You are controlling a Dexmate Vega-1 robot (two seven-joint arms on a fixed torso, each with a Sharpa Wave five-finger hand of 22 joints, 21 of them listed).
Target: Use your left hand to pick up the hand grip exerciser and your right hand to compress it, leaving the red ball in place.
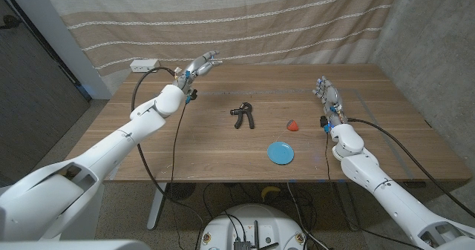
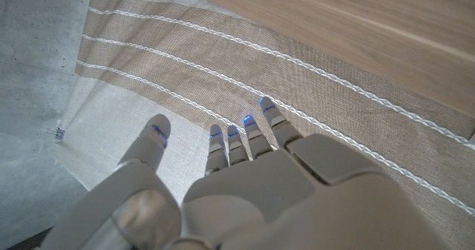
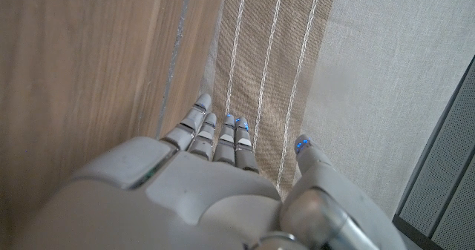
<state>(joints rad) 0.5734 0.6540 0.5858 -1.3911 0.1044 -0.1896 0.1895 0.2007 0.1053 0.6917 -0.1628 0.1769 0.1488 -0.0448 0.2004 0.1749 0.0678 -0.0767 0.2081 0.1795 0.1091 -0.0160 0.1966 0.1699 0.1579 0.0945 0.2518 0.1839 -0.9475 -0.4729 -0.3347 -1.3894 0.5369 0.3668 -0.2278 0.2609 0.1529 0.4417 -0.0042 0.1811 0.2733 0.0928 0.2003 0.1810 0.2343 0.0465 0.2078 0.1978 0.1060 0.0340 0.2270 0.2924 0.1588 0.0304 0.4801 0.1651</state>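
The left hand hovers over the tabletop's far left part, fingers spread and holding nothing, and the hand grip exerciser lies toward the middle, to that hand's right and nearer the robot. Its long axis runs roughly from the near edge toward the far edge, handles splayed toward the robot, with the red ball just to its right. The right hand stands at the right, also empty with fingers extended, and I judge the two hands about equally far from the exerciser.
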